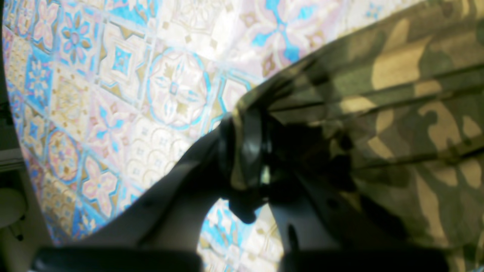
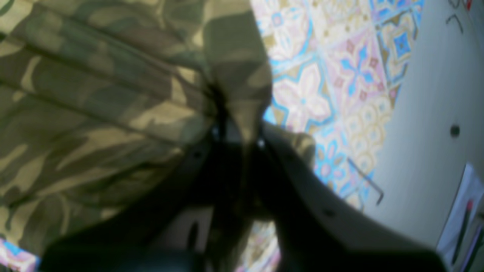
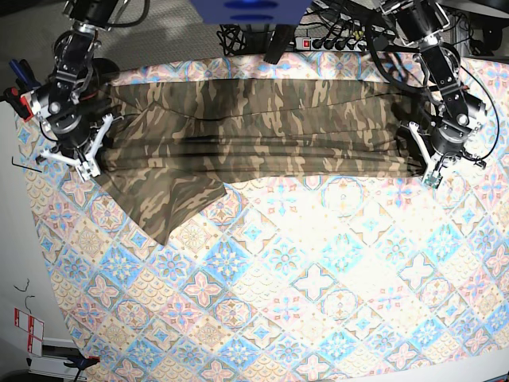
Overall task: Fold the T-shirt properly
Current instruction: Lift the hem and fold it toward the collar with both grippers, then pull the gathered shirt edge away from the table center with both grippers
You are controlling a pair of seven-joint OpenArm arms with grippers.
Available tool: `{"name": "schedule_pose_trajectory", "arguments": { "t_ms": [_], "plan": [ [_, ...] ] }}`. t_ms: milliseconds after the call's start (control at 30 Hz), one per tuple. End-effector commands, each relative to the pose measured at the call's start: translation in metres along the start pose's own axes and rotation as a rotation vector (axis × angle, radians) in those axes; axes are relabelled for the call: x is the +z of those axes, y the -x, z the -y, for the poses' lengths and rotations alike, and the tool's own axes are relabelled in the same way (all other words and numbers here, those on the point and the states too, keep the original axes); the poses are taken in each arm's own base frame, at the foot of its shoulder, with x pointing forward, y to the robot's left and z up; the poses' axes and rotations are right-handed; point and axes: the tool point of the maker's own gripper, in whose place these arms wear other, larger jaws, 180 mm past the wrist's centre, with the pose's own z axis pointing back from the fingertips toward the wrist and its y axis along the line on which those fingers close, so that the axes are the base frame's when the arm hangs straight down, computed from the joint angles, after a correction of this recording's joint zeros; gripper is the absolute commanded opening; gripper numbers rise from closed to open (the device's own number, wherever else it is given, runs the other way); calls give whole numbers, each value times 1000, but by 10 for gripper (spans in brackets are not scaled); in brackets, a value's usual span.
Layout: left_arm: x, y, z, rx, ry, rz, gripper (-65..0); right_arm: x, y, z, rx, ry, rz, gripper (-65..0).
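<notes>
The camouflage T-shirt (image 3: 262, 127) is stretched in a long band across the far part of the table, with taut lengthwise folds. One part of it spreads toward the near side at the left (image 3: 163, 208). At the band's right end in the base view, my left gripper (image 3: 425, 169) is shut on a corner of the cloth; the left wrist view shows its fingers (image 1: 245, 151) pinching a bunched edge of the T-shirt (image 1: 408, 113). My right gripper (image 3: 89, 163) is shut on the other end, with the T-shirt (image 2: 113, 105) gathered between its fingertips (image 2: 236, 130).
A pastel diamond-patterned tablecloth (image 3: 302, 278) covers the table. A power strip and cables (image 3: 334, 36) lie behind the far edge. A black hex key (image 3: 25, 164) lies on the white surface at the left, and a red-and-white item (image 3: 28, 326) sits at the near left.
</notes>
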Motion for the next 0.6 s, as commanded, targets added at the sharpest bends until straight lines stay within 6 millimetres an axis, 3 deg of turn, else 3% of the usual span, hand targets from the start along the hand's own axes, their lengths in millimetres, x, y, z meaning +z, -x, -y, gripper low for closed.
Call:
{"name": "schedule_pose_trajectory", "arguments": {
  "t_ms": [0,333,467,567],
  "plan": [
    [6,4,-22,-11,-79,-23,-615,9,9,27,-2,96,-39,-638],
    [13,43,-1,-40,-28,-107,-615,25,59,35,-149,160,-138,-637],
    [7,56,32,-98,60,-142,-615,21,89,22,-180,118,-275,-636],
    [2,64,44,-110,100,-166,-613,19,103,13,-194,91,-337,-635]
  ]
}}
